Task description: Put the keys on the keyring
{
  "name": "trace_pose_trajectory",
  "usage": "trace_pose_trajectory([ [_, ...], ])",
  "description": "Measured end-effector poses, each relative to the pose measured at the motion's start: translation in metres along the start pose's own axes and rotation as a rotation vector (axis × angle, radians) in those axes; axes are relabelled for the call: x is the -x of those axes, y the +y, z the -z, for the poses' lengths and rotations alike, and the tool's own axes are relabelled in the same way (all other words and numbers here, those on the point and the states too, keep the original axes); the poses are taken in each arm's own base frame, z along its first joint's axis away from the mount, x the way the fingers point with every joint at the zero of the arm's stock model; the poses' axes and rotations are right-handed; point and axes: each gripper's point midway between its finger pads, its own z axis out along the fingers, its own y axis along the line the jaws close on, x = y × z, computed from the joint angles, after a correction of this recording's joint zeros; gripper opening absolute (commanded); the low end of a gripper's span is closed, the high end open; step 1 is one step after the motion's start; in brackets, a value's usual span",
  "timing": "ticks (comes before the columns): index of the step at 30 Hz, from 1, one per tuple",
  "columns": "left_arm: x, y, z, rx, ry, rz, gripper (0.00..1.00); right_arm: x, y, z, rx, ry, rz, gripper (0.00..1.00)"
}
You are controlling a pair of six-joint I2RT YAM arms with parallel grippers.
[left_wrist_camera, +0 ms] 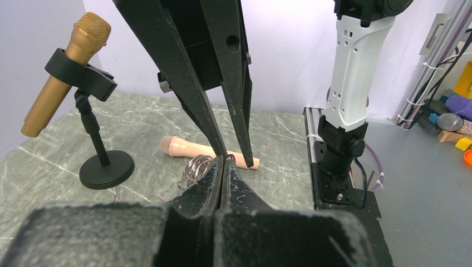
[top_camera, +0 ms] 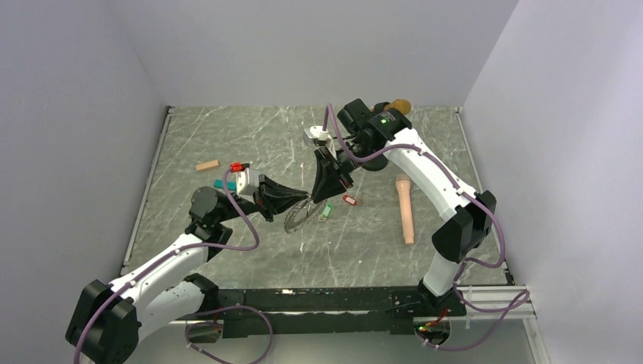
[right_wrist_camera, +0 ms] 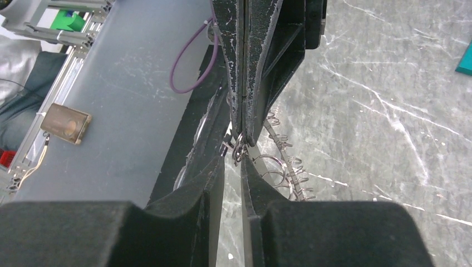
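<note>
We see the grey marbled counter (top_camera: pixel 250 136), with both arms meeting near its middle. The left pincer (left_wrist_camera: pixel 222 162) is pressed together on a wire loop of the dark, jagged-rimmed metal keyring (top_camera: pixel 300 217). The keyring is held tilted, and from above its long axis runs from near-left to far-right. The right pincer (right_wrist_camera: pixel 232 169) points down at that grip with its fingers narrowly apart; we cannot tell whether they hold anything. A tiny green-tagged key (top_camera: pixel 326 211) and a red-tagged key (top_camera: pixel 349 199) lie just right of the keyring.
</note>
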Motion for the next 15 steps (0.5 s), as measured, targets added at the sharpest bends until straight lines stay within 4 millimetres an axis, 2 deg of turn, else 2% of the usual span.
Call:
trace_pose_trajectory([
  [5,0.0007,-0.0001,-0.0001,0.000,-0.002,-0.002,0.00,0.0002,0.0000,0.0000,0.001,-0.001,0.002,0.13],
  [15,0.0007,0.0001,-0.0001,0.000,-0.003,-0.001,0.00,0.0006,-0.0004,-0.0001,-0.001,-0.002,0.000,0.13],
])
